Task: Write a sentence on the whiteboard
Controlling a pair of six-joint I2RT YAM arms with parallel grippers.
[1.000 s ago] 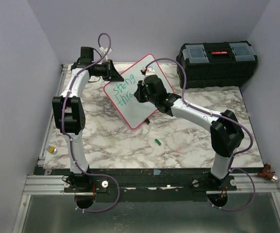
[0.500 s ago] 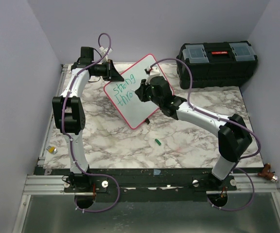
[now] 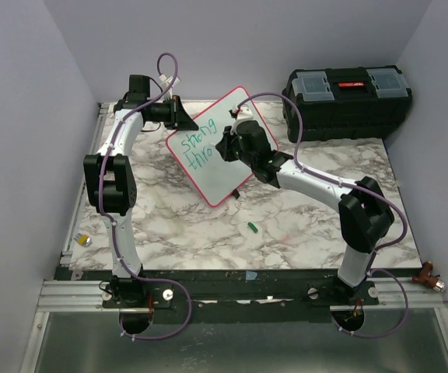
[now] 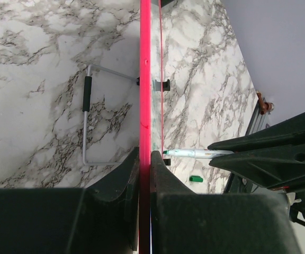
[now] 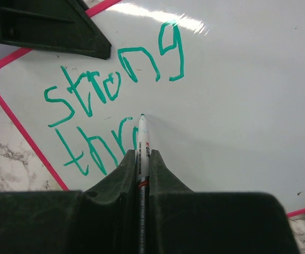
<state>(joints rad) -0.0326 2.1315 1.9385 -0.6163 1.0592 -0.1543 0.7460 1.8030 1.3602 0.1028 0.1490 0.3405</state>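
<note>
The whiteboard (image 3: 220, 167), white with a pink-red frame, stands tilted on the marble table. My left gripper (image 3: 182, 118) is shut on its upper left edge; the left wrist view shows the frame (image 4: 144, 79) edge-on between the jaws. The sentence (image 5: 115, 84) reads "strong" above "thro" in green. My right gripper (image 3: 225, 146) is shut on a white green-tipped marker (image 5: 141, 143), its tip touching the board just right of "thro". The marker also shows in the left wrist view (image 4: 192, 153).
A green marker cap (image 3: 251, 228) lies on the table in front of the board, also in the left wrist view (image 4: 195, 179). A black toolbox (image 3: 347, 99) stands at the back right. A small yellow-and-grey object (image 3: 85, 240) lies at the left edge. The board's wire stand (image 4: 86, 119) rests behind it.
My right gripper swung a little up and right, then back left, with the marker on the board. The second line has grown past "thr". The left arm and board have not moved.
</note>
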